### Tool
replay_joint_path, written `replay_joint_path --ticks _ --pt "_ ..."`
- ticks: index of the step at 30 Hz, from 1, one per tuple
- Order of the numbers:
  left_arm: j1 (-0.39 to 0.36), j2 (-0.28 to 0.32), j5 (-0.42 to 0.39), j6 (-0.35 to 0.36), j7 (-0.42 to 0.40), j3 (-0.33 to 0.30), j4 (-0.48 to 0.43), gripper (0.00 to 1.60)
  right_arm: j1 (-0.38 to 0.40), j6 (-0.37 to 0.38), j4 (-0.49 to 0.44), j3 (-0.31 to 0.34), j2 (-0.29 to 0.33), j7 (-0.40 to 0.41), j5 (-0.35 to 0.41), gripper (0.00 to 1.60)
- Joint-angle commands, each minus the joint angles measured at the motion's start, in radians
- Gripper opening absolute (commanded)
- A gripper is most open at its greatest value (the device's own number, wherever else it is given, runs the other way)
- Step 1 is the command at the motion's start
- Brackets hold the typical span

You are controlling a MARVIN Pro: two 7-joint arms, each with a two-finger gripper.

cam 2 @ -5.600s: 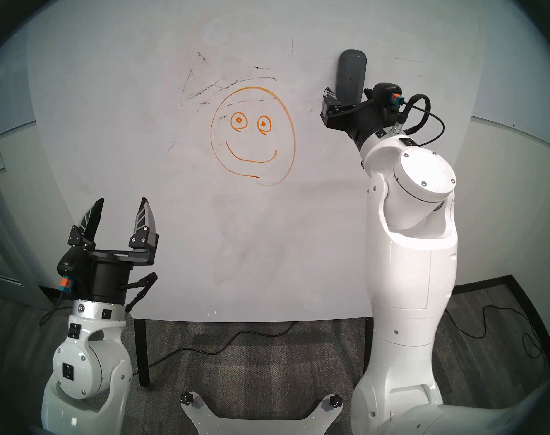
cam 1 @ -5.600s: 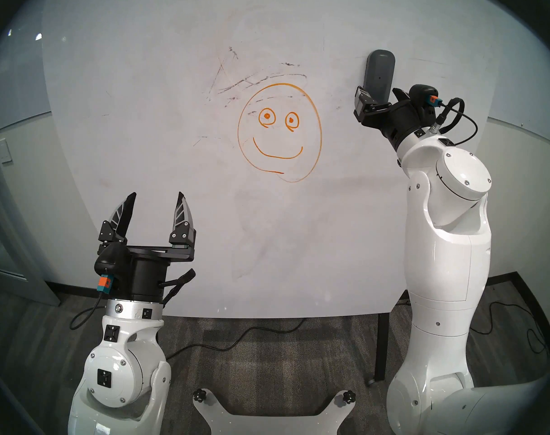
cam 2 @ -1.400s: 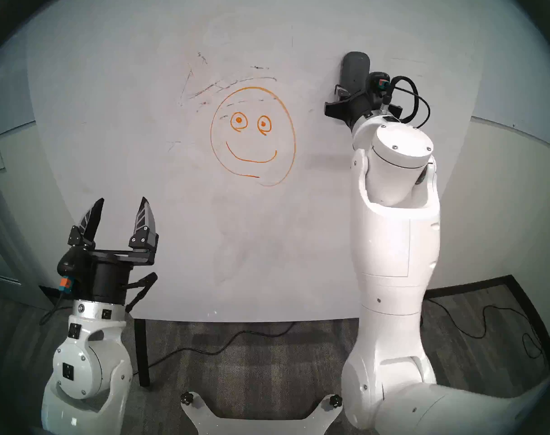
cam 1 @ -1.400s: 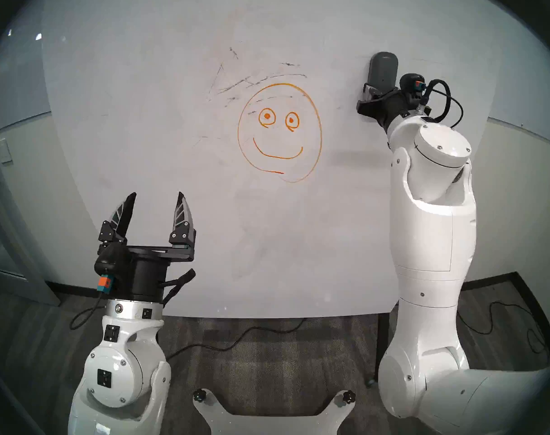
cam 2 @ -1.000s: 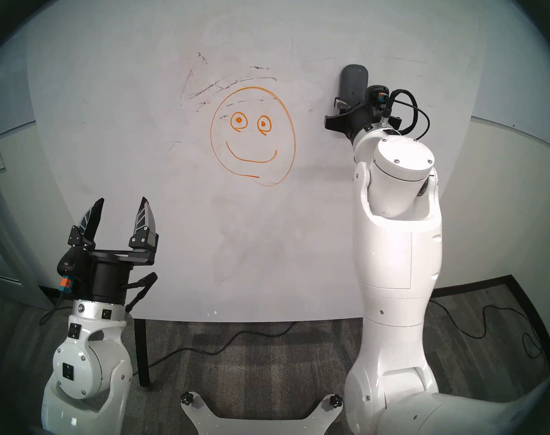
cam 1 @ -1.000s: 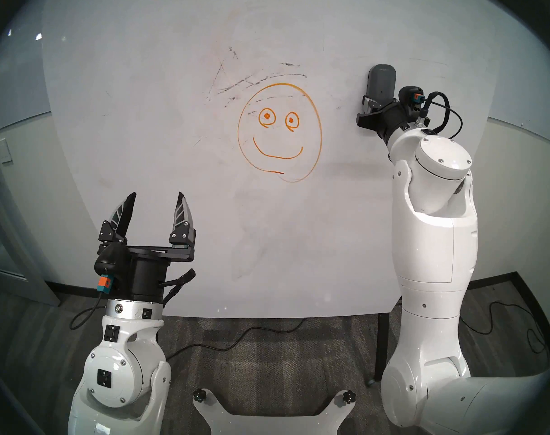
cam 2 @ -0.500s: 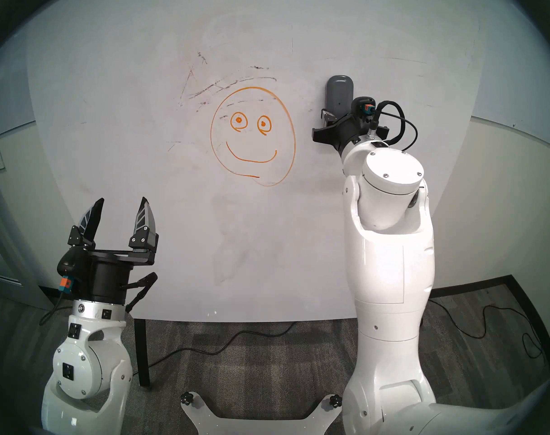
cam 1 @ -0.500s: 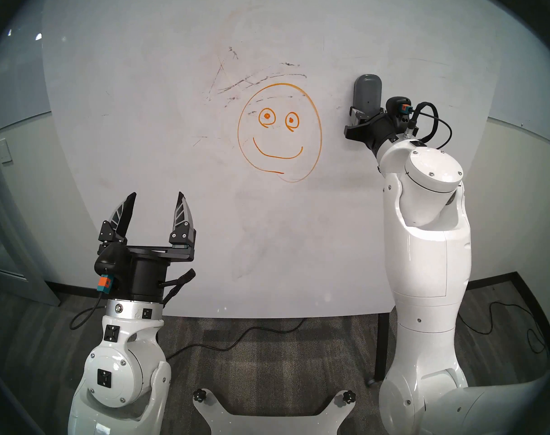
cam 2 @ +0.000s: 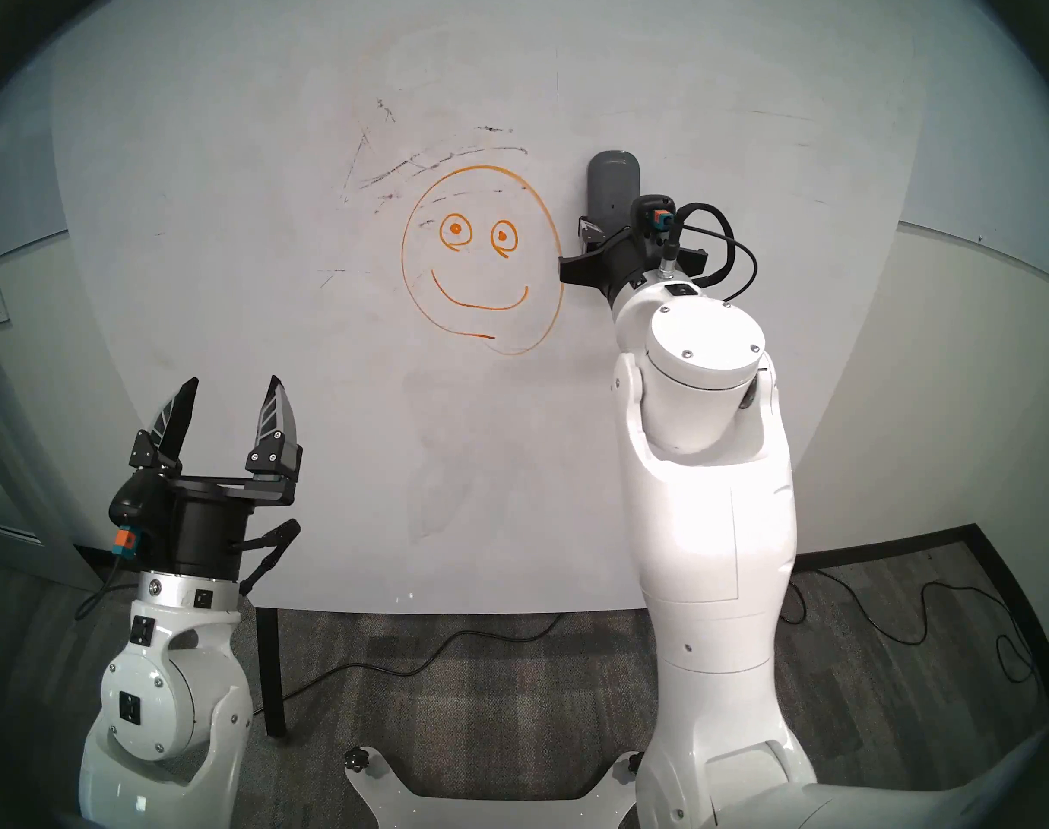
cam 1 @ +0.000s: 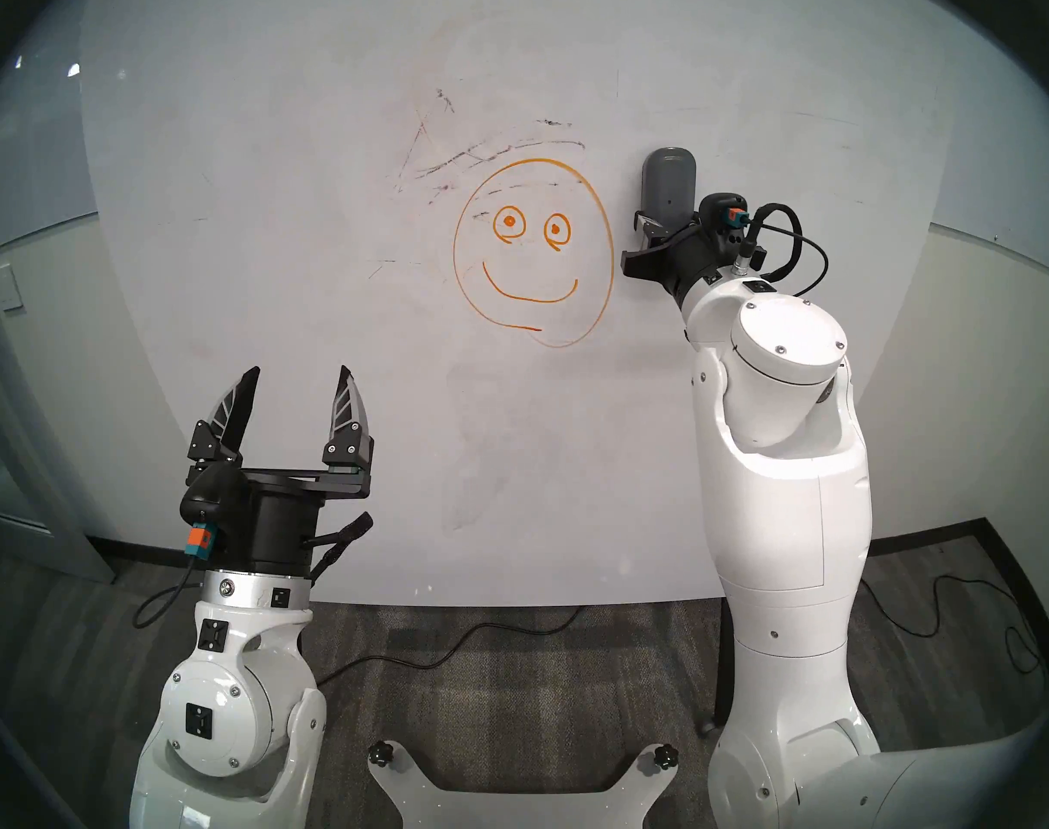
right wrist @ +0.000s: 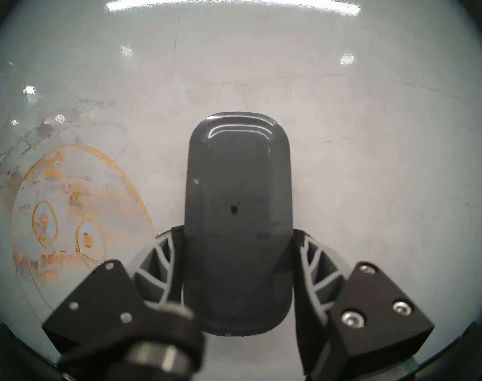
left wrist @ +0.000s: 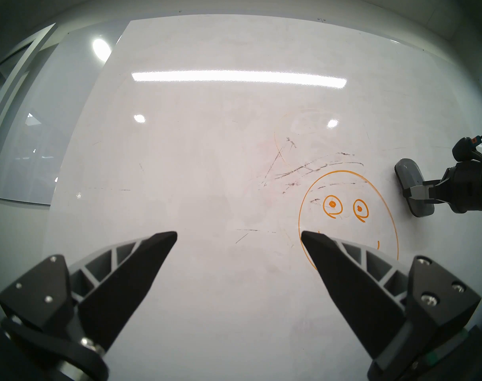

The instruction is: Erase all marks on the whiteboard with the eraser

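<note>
Low on the left, the left gripper (cam 1: 297,385) hangs in front of the large glossy white whiteboard (cam 1: 270,241), its black jaws spread wide and empty. Further right, scratchy black-grey streaks (cam 1: 486,155) sit above the thin orange smiley face (cam 1: 534,253), all unwiped. Just right of the face's outline, the right gripper (right wrist: 235,251) has its jaws clamped on the lower half of the dark grey pill-shaped eraser (cam 1: 669,185), which stands upright with its back facing away from the board.

Blocky, blurred smiley face (right wrist: 77,215)
</note>
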Motion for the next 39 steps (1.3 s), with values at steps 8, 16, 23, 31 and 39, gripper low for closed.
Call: replay_joint_path --ticks 8,16,23,31,39 --pt "0.000 0.001 -0.001 -0.002 -0.001 -0.001 -0.020 1.60 -0.006 -0.033 -0.003 -0.055 -0.037 -0.022 -0.007 0.00" --pt "0.000 0.001 -0.001 -0.002 -0.001 -0.001 -0.020 1.60 0.011 -0.059 0.055 -0.072 -0.055 -0.039 -0.012 0.00" --pt "-0.001 0.001 -0.001 -0.002 -0.001 -0.001 -0.019 1.60 0.028 -0.087 0.105 -0.078 -0.065 -0.056 -0.015 0.00" --pt "-0.001 0.001 -0.001 -0.002 -0.001 -0.001 -0.019 1.60 0.029 -0.107 0.126 -0.098 -0.071 -0.068 -0.016 0.00" --pt "-0.001 0.001 -0.001 -0.002 -0.001 -0.001 -0.019 1.60 0.010 -0.120 0.116 -0.124 -0.066 -0.068 -0.013 0.00"
